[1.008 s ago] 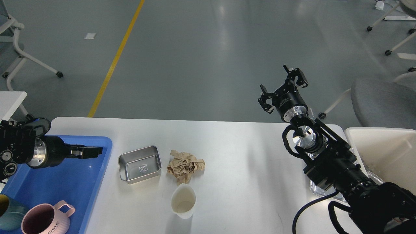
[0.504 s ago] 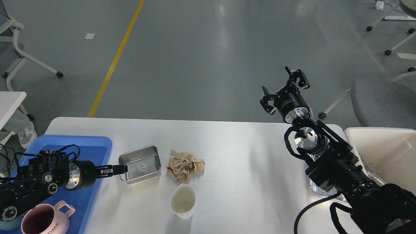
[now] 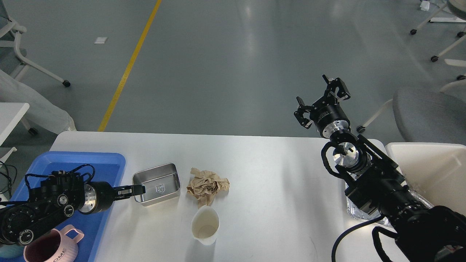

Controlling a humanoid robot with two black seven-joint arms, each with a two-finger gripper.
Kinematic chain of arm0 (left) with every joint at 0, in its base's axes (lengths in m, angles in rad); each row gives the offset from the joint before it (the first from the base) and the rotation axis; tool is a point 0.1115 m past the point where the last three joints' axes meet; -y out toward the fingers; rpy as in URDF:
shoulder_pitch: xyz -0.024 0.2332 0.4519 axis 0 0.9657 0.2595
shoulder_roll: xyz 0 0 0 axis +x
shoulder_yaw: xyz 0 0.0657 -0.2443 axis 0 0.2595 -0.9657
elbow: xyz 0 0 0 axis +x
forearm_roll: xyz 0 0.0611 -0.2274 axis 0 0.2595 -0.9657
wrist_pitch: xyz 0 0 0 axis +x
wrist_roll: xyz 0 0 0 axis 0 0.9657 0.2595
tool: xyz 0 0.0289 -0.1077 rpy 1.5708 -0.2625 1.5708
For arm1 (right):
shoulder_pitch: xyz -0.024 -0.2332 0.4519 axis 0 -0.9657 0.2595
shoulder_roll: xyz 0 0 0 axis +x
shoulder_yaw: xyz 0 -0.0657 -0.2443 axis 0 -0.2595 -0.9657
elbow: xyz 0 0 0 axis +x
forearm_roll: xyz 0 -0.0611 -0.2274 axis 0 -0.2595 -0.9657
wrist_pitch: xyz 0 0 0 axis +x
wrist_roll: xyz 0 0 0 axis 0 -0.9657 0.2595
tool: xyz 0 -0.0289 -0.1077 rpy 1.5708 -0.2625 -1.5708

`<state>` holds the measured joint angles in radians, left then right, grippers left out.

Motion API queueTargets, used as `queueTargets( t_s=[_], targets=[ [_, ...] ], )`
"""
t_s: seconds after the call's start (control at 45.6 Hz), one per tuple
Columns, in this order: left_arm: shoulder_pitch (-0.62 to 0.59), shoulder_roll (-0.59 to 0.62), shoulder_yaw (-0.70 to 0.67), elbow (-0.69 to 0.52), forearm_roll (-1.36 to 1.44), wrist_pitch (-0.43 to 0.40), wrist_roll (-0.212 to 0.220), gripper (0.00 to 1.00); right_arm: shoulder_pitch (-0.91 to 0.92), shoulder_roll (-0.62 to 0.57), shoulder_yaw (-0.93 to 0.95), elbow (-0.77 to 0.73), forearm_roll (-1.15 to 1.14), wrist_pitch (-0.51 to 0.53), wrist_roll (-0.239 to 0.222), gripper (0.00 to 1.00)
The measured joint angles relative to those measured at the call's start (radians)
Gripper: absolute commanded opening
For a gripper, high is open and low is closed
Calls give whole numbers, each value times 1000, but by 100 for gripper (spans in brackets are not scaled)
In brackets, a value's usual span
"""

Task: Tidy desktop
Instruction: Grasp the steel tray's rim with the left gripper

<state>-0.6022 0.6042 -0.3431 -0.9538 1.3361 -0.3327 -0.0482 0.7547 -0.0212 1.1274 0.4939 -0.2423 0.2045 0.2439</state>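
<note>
A: My left claw (image 3: 138, 189) sits at the left rim of the steel tin (image 3: 157, 183). Its fingers lie close together at the rim, but from this angle I cannot tell whether they pinch the wall or only touch it.

B: Where does that arm lie?

A: Across the blue tray (image 3: 105, 162) at the left end of the bench (image 3: 262, 174). A pink mug (image 3: 51, 246) stands in the tray's near corner, partly under my forearm.

B: And right of the tin?

A: A crumpled brown paper wad (image 3: 207, 186) lies just beside the tin, apart from it. A white paper cup (image 3: 205, 225) stands upright nearer to me, its rim touching or almost touching the wad's lower edge. Centre of the white bench: bare, glossy, slight glare.

B: Right side?

A: My right claw (image 3: 322, 100) is raised beyond the far edge of the bench, over the grey floor, fingers spread wide and holding nothing. A foil container (image 3: 351, 211) shows under that forearm, mostly hidden. The cream bin (image 3: 429, 163) stands at the bench's right end.
</note>
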Motion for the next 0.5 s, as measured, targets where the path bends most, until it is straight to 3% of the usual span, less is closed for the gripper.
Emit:
queueTargets(
  t_s=[0.11,0.351,0.504],
  targets=[
    [-3,-26,0,27,-6,0,5,28,0,0,0,0,0,0,0,100],
    [-4,-36,-8,38,-21,-9,34,17,0,-4,0,0,0,0,0,100],
    [-5,-34,-12,38,-32,-22,36,1,-1,-5,0,0,0,-1,0,100]
  ],
)
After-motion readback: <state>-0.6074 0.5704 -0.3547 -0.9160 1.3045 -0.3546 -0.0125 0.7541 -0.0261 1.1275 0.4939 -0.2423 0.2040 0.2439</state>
